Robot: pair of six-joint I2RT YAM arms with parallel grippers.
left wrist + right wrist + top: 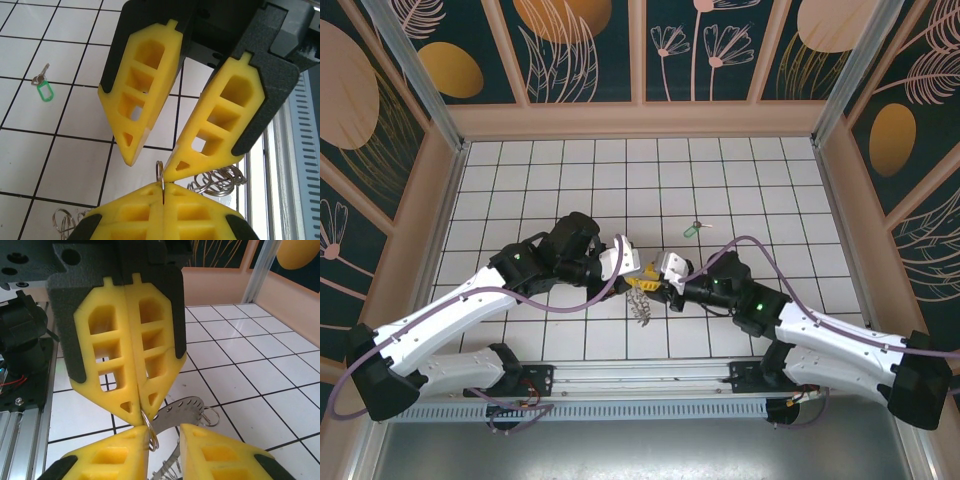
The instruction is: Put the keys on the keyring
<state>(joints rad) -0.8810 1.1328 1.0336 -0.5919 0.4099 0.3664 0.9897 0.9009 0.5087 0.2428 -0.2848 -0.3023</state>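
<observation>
My left claw (163, 192) is pinching shut on a thin silver loop (160, 172) of the fringed grey metal keyring (640, 300), and my right claw (165, 435) is gaping part-open alongside. The green-tagged silver key (694, 228) is lying beyond the keyring, slanted, nearer my right claw.

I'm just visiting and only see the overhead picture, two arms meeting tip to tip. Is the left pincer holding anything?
Observer: Yes, the right wrist view shows the left pincer shut on a small wire loop.
Operator: And the right pincer?
Observer: Its fingers stand apart, tips close beside that loop.
Operator: What is that metal thing by them?
Observer: The keyring: up close, a flat metal band with a row of small holes.
</observation>
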